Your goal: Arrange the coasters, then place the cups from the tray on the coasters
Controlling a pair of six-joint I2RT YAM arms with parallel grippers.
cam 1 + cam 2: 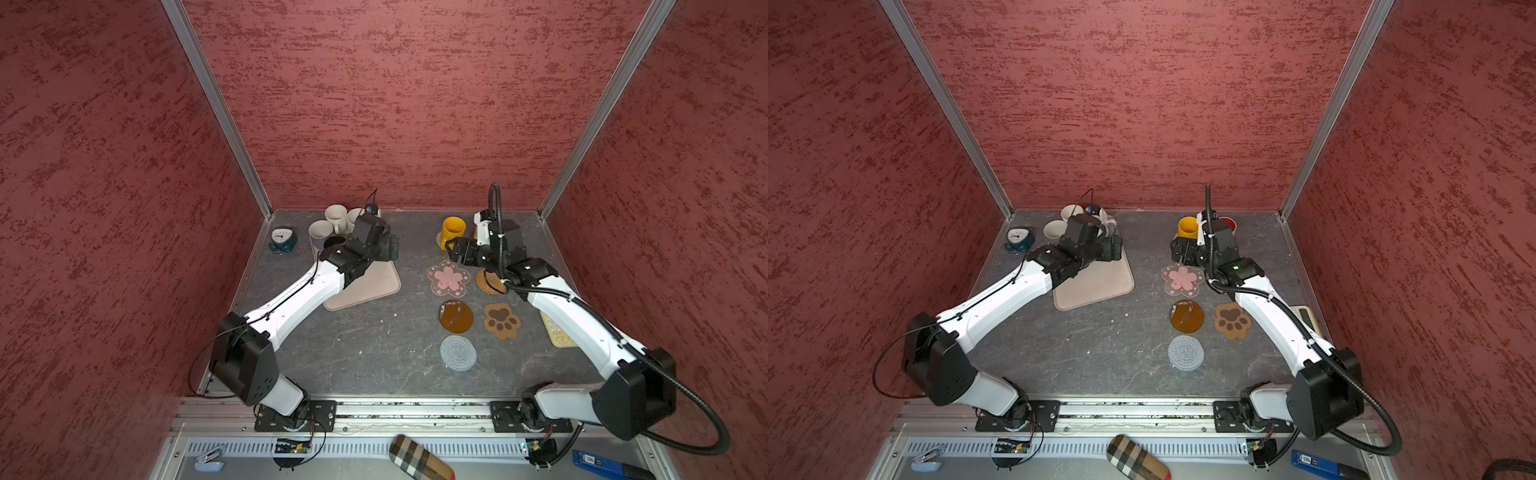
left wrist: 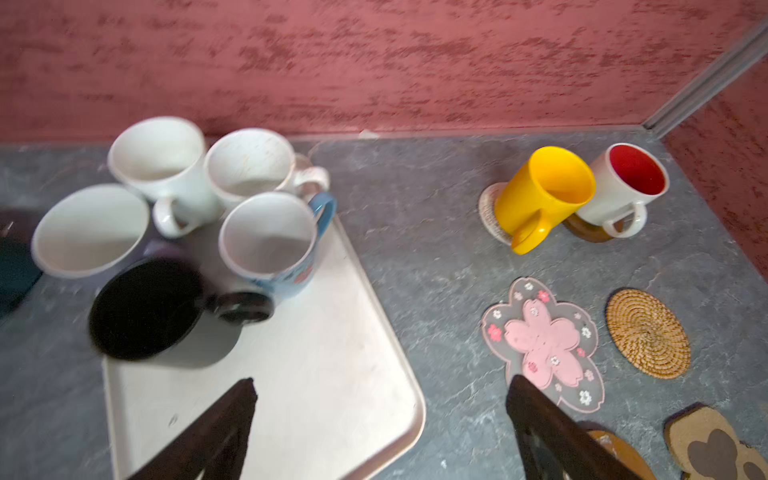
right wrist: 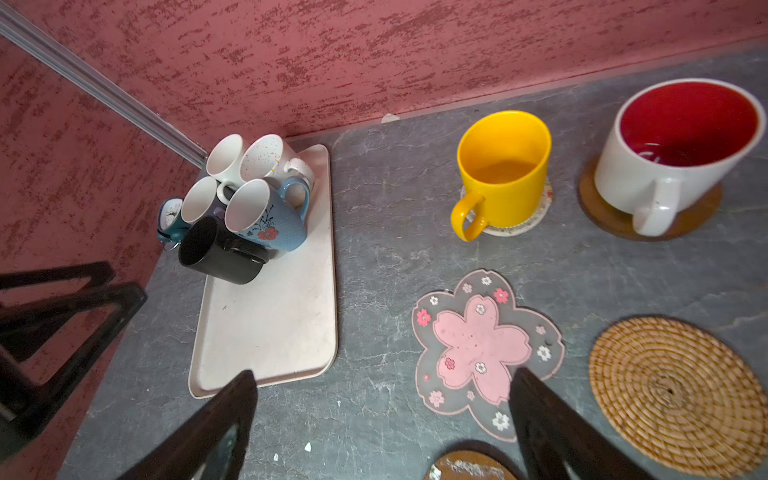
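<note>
The left gripper is seen with its fingers spread wide; nothing is held between them and nothing is touched. It is held above the near part of the tray, which is bare there. At the tray's far end five mugs are crowded together: a black mug, a blue mug, a lavender mug, a plain white mug and a speckled white mug. Whether the lavender one is fully on the tray cannot be told.

The right gripper is likewise released, its fingers set wide apart and empty. It is held over the table between the tray and the pink flower coaster, near the yellow mug but apart from it. The yellow mug is set upright on the cream woven coaster. Beside it the white mug with a red inside is set on a brown disc. The rattan coaster, a second brown disc, the paw-print coaster and the grey-blue crochet coaster are left bare.
</note>
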